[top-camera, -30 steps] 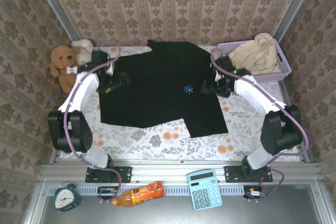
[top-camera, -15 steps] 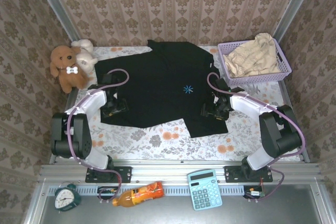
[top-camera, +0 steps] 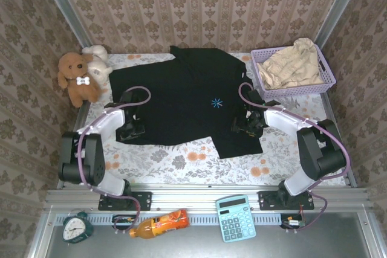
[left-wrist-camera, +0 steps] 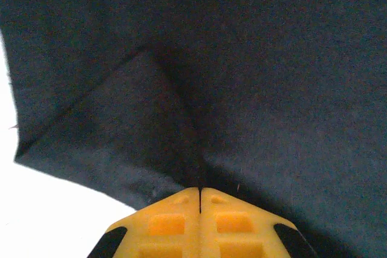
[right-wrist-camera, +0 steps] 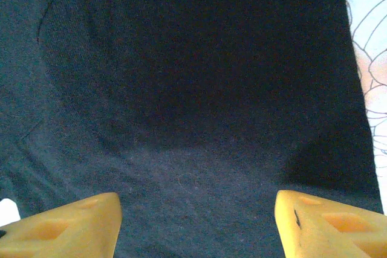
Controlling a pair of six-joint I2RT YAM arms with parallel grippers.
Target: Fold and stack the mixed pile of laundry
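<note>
Both arms have dropped from the far part of the black piece (top-camera: 181, 98) to its near edge, and the left gripper (left-wrist-camera: 199, 193) has snapped shut. Its jaws meet with a ridge of black cloth pinched between them at the left lower hem, the fabric tenting up to the pinch. The right gripper (right-wrist-camera: 197, 205) hangs over the right lower corner with jaws spread wide, cloth flat under them, nothing held. The black piece lies spread on the table (top-camera: 181, 161), mostly flat, with the right lower part hanging nearer to me than the left. The beige piece (top-camera: 293, 64) sits crumpled in the lavender basket (top-camera: 302, 89) at far right, untouched. I judge the black cloth light, limp and grippy, not slippery. It will sag and drag, so a one-corner lift would just skew it. My best holds are hem corners, both sides together, pinching a raised fold the way the left does. The beige piece looks just as soft, so I'd take it from the top of its heap.
</note>
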